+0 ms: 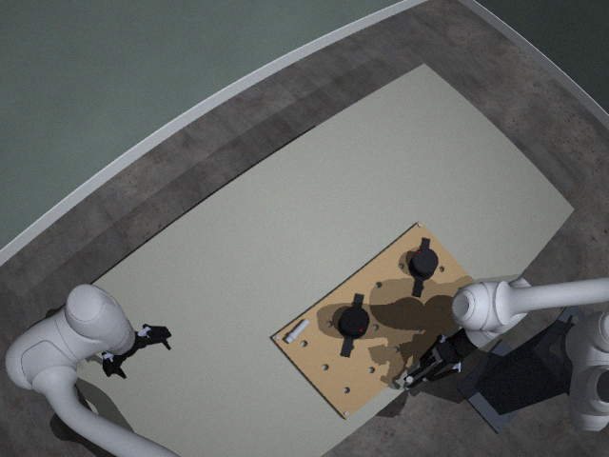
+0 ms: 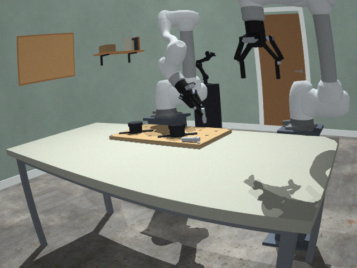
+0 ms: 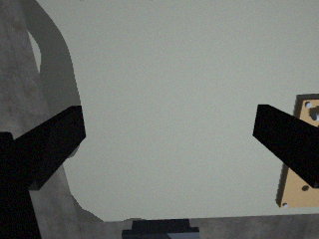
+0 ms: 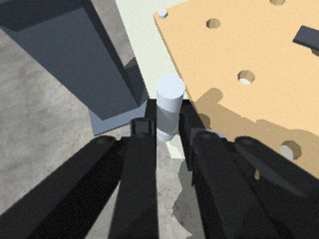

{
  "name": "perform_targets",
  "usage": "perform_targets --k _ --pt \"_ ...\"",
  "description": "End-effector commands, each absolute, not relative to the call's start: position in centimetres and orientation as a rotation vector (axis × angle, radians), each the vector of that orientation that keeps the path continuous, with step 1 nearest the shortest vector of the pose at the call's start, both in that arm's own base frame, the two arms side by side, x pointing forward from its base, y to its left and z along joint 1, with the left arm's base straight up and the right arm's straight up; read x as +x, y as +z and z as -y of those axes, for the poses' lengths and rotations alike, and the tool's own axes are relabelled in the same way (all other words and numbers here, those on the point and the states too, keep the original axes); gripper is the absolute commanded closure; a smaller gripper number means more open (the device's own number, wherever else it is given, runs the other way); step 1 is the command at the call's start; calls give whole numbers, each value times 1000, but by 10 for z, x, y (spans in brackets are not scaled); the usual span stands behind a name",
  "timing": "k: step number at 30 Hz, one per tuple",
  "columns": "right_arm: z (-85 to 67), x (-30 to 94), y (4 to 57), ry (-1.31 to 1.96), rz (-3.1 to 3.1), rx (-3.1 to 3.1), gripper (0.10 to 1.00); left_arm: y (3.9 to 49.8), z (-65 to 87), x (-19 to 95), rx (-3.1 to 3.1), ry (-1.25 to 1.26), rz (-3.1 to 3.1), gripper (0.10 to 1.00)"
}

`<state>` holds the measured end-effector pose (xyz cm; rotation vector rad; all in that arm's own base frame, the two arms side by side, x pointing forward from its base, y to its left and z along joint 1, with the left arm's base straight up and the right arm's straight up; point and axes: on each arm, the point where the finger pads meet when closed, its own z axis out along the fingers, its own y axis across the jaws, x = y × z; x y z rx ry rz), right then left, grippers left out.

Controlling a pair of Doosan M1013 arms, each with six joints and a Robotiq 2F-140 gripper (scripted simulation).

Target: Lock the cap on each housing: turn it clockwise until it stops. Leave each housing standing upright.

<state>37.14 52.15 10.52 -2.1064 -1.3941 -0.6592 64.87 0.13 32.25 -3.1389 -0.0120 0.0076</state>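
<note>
- White, smooth rod: I am pinching it in my right gripper, fingers narrow, over the board's edge.
- Pale wooden board, holed: lying on the table, bearing a second rod on its side.
- Nearer housing, black, capped: standing upright on the board, side bars spreading low; probably stiff, moderately heavy, perhaps slippery on its round wall. I am judging the cap's rim the right hold for turning, with the body being steadied.
- Farther housing: likewise standing; whether either cap is locked, I cannot tell.
- Left gripper: hanging wide and empty, well apart.
- Table, pale, matt: carrying arm shadows.
- Room: green wall holding corkboard and shelf; brown door standing behind.
</note>
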Motion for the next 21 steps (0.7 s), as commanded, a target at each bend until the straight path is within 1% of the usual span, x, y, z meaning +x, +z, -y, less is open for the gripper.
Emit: perform_targets --k 1,9,15,21 --pt "-518 380 108 -699 1368 -2117 999 323 -1 649 -3138 6 12 98" --pt "-481 423 119 -863 1236 -2230 999 323 -1 649 -3138 6 12 98" --pt "-477 426 120 -876 1225 -2240 999 323 -1 649 -3138 6 12 98" --pt "-452 456 121 -951 1140 -2327 999 323 -1 649 -3138 6 12 98"
